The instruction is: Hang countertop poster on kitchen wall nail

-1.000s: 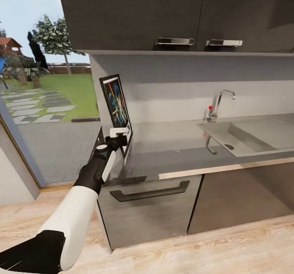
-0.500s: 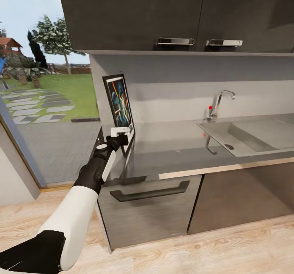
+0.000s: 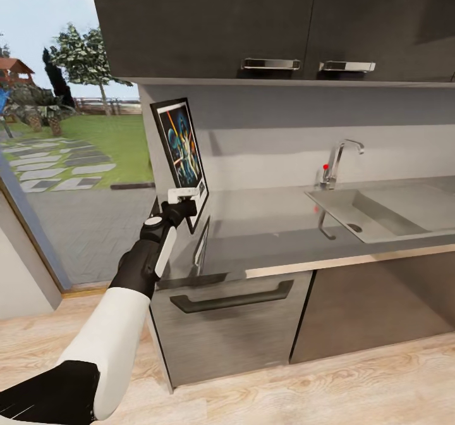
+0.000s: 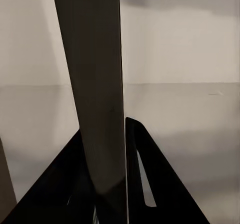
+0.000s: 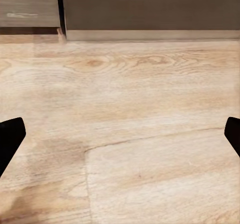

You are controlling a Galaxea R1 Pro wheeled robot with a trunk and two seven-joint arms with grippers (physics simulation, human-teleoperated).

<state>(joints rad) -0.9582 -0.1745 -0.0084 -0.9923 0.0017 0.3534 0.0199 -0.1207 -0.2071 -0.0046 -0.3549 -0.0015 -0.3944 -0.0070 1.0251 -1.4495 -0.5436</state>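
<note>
My left gripper [image 3: 184, 198] is clamped low on the left edge of the black-framed Star Wars poster [image 3: 181, 148], upright, left of centre, above the grey metallic countertop [image 3: 272, 222]; dark wall cabinets [image 3: 208, 26] overhead. Right gripper [image 5: 120, 134] spread wide, empty.

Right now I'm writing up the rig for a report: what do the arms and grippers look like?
In the head view the left arm has a white shell at the forearm, black at the elbow, then a black wrist section with a white side stripe and a round pale cap. The left gripper has a white block on a black body. In the right wrist view, the right gripper's fingertips are plain black.
</note>
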